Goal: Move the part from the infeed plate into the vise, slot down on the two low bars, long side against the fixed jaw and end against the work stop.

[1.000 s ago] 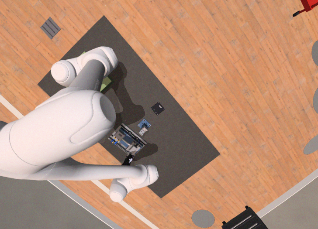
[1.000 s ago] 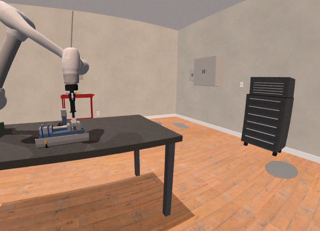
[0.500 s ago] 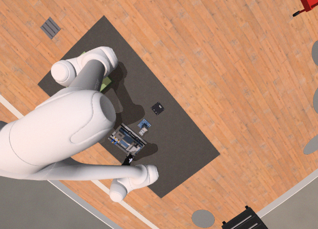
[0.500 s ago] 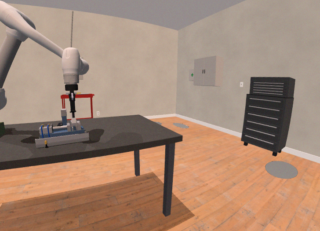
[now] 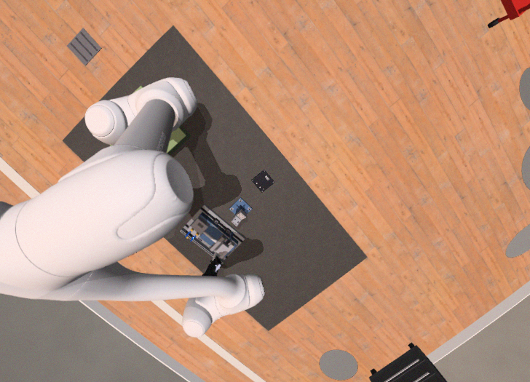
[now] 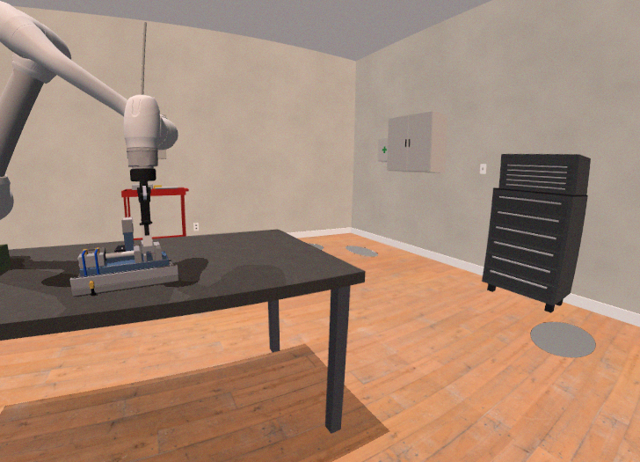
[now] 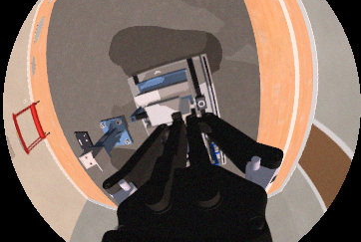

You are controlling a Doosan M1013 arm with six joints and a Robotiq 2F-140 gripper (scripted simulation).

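Note:
The vise point(image 5: 212, 231) stands on the dark table, with blue fittings at its left end point(image 6: 89, 260). My gripper point(image 6: 147, 233) points straight down over the vise's right end and is shut, with a small block between the fingers. In the wrist view the closed fingertips point(image 7: 183, 122) hold a pale block point(image 7: 159, 114) between the jaws, which looks like the part. Its slot and how it sits are too small to tell. The black infeed plate point(image 5: 262, 180) has nothing on it. The blue V-block point(image 5: 239, 207) stands between the plate and the vise.
A pale upright piece point(image 6: 127, 230) rises behind the vise, by the V-block. A green pad point(image 5: 176, 139) lies under the arm's base. A black tool chest point(image 6: 537, 227) and a red cart point(image 6: 155, 209) stand off the table.

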